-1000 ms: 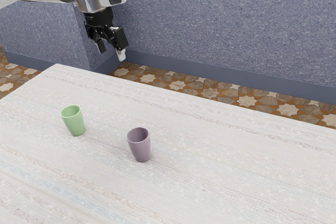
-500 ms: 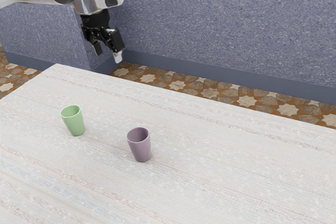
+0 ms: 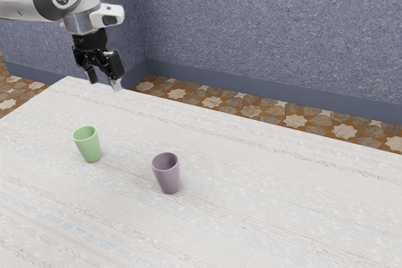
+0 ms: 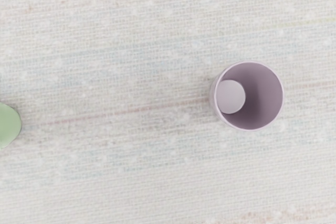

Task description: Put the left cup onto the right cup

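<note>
Gripper, black 2-finger, spread and empty, high over far edge of pale textured table. Centre over upright green tapered cup, descend straight, pinch its wall. Mauve tapered cup stands apart.

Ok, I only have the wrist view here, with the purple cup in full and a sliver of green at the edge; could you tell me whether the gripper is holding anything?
Observer: No. In the exterior view the gripper is open and empty, with nothing between its fingers.
Operator: Thank you. Is that green sliver the other cup, and is it standing?
Observer: Yes, it is the green cup, upright and mouth up on the table. It is to the exterior view's left of the purple cup, with a clear gap between them.
Operator: And how high is the gripper?
Observer: It hangs well above both cups and touches neither.
</note>
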{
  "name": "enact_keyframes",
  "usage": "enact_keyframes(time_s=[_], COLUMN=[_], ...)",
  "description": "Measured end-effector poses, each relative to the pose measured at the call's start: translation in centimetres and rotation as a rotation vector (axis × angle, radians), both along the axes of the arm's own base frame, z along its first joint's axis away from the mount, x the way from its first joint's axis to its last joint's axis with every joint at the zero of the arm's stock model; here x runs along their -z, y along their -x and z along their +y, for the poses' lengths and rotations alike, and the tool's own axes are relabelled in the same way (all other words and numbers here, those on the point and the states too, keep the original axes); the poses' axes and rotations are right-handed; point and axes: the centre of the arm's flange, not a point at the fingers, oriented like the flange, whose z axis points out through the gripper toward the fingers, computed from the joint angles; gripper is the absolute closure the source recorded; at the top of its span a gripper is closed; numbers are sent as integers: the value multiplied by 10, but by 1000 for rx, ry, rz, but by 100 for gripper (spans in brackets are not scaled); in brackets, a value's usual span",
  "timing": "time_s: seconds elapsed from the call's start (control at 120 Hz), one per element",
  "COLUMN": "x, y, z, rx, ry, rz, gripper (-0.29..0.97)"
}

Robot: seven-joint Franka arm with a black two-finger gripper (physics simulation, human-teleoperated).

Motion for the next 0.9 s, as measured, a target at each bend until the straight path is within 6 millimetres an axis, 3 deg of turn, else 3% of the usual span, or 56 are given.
enact_keyframes(time_s=[0.2,0.333,0.9], x=[21,43,93], y=[11,18,-13], z=[50,67,44], rx=[-89,-121,-47], ry=[2,5,-60], rz=[39,57,13], gripper=[0,0,0])
